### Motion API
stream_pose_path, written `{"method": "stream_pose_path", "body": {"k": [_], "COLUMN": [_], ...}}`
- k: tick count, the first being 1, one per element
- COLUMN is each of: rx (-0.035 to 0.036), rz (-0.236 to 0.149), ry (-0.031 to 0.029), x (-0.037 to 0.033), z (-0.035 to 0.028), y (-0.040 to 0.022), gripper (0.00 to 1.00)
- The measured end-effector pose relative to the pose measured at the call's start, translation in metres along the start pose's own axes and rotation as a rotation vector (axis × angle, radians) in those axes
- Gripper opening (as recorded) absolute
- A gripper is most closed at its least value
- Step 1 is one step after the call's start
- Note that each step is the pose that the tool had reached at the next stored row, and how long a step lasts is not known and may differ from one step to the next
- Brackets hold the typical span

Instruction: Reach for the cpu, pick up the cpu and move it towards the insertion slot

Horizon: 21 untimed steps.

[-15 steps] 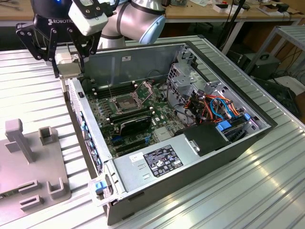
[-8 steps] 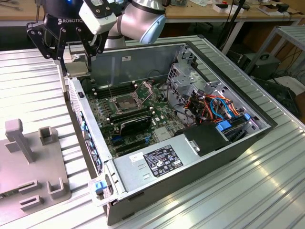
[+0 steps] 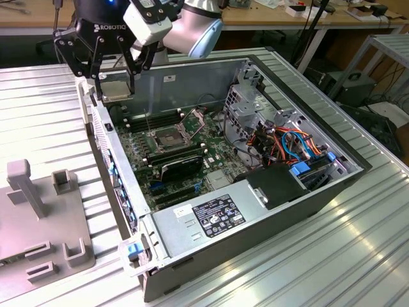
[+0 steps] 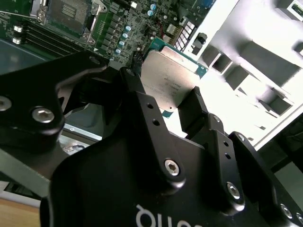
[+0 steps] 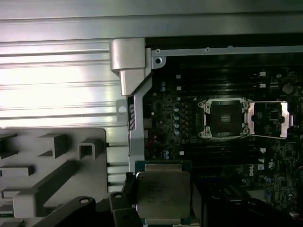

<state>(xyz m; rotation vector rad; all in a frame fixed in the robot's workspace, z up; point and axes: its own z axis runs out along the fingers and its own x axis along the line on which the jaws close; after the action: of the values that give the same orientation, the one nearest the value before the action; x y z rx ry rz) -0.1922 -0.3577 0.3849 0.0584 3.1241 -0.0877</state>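
The cpu (image 5: 162,195) is seen clamped between the black fingers (image 4: 147,118) of the gripper (image 3: 115,89), its silvery top facing the camera in both wrist views. It is held in the air above the corner of the open computer case (image 3: 307,198). Farther off, on the green motherboard (image 3: 192,153), the insertion slot (image 5: 225,117) lies open and unoccupied.

gripper (image 4: 163,111): black, linked fingers, silver screws | wrist: silver-blue
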Motion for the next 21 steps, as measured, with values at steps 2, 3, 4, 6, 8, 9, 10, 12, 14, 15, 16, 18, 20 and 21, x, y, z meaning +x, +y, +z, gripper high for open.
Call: {"method": "stream_pose_path", "body": {"k": [2,3,4,6,8,9,10,12,14,15,16,18,20,21], "rx": [-0.0001,0.0000,0.0000,0.0000,-0.0001,0.0000,0.0000,0.0000,0.0000,0.0000,0.0000,0.0000,0.0000,0.0000], "rz": [0.000,0.000,0.000,0.000,0.000,0.000,0.000,0.000,0.000,0.000,0.000,0.000,0.000,0.000], "ry": [-0.0001,-0.0001,-0.0001,0.0000,-0.0001,0.0000,0.0000,0.0000,0.0000,0.0000,0.0000,-0.0001,0.0000,0.0000], "x": [-0.0032,-0.0045,-0.0063,-0.0095,-0.0139,-0.0154,-0.0172,-0.0214,-0.0253,-0.0281,-0.0324,-0.0402,-0.0495,-0.0520], "z": [0.0001,0.0001,0.0001,0.0002,0.0003,0.0003,0.0003,0.0003,0.0004,0.0004,0.0006,0.0008,0.0010,0.0011], "y": [0.0002,0.0002,0.0003,0.0005,0.0007,0.0009,0.0010,0.0015,0.0020,0.0024,0.0027,0.0034,0.0045,0.0047], "gripper": [0.55,0.55,0.55,0.55,0.55,0.55,0.55,0.55,0.55,0.55,0.55,0.55,0.55,0.55]}}
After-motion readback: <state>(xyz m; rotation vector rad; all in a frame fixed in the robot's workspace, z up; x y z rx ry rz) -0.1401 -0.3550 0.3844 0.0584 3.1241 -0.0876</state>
